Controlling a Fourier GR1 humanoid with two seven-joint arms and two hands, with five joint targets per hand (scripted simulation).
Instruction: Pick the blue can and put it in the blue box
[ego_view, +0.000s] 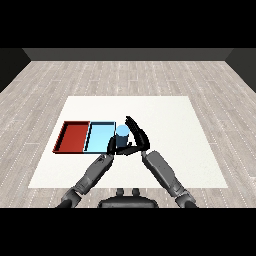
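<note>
The red tray (74, 136) lies furthest left on the white table (170, 150), its right wall touching the light blue tray (99, 138) — the target. Neither tray appears to hold anything.

The blue can (122, 136) stands upright at the blue tray's right edge; whether it rests on the table, on the rim, or is lifted clear, I cannot tell. The left hand (110, 146) sits low against the can's near-left side, though whether its fingers are apart or closed cannot be made out. The right hand (137, 137) curls round the can from the right, fingers rising past the lid and thumb reaching under toward the left hand.

The step in hand looks like the handover of the can from the right hand to the left. After that, the can likely needs raising enough that its base passes over the right wall, then moving left while kept upright, and setting down on the tray floor before the fingers let go.

In the way — the tray wall itself.
</note>
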